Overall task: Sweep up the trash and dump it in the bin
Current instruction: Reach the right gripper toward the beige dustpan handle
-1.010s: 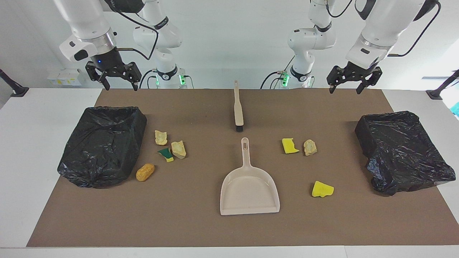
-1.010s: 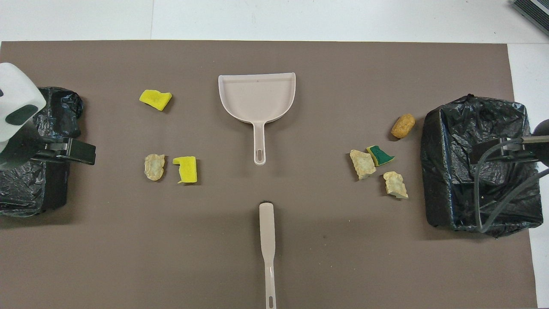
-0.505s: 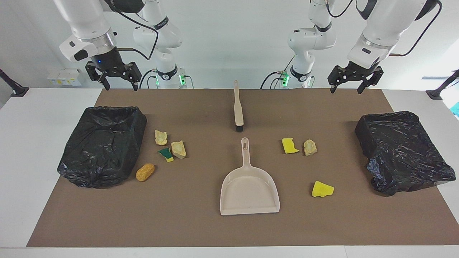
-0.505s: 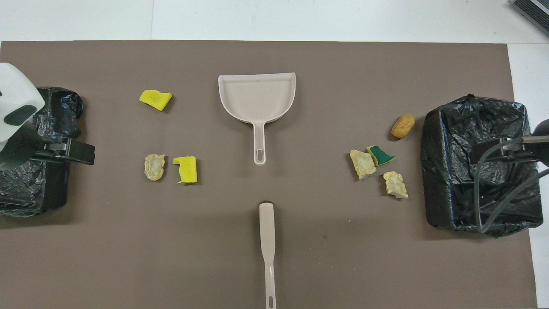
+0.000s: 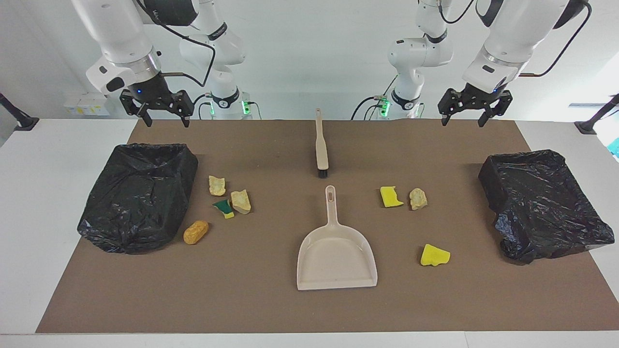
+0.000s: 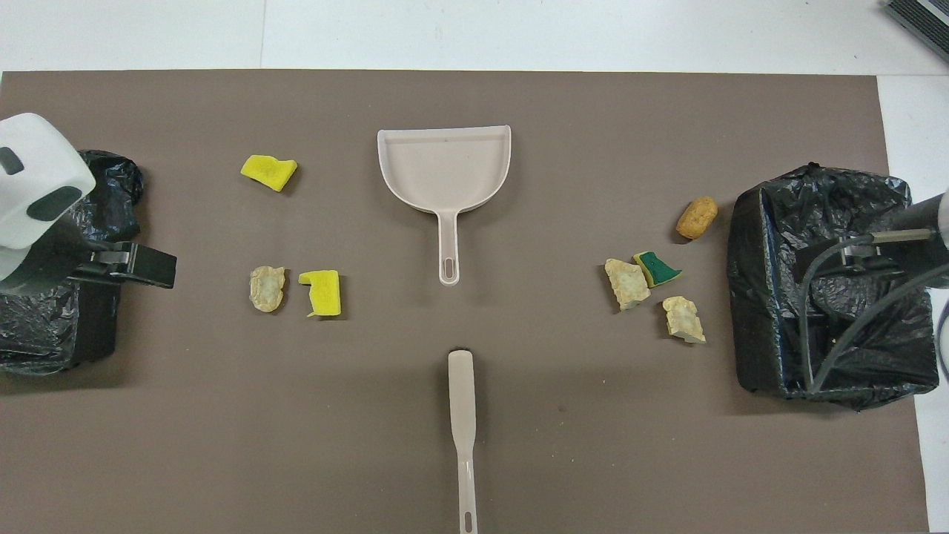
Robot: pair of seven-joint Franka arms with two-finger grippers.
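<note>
- Hanging high over the robots' edge of the brown mat, the right tool has its fingers spread wide and holds nothing; it sits above the mat just on the robots' side of one black-bagged bin.
- The left tool is likewise raised, fingers parted and empty, above the mat on the robots' side of the second bin.
- The dustpan lies flat in the middle of the surface, handle pointing toward the robots, pan bare.
- The brush lies nearer to the robots than the dustpan, in line with its handle and just apart from it.
- All seven scraps of trash are loose on the mat, none in the dustpan.
- Toward the right arm's end from the dustpan: two beige chunks, a green-and-yellow sponge bit touching one of them, and an orange-brown lump close to the bin there.
- Toward the left arm's end from the dustpan: a yellow sponge bit beside another beige chunk, and a second yellow bit farther from the robots.
- By my judgement the task has barely begun: neither implement is grasped, nothing swept, nothing dumped; picking up brush and dustpan, gathering both clusters and tipping them out all remain.
</note>
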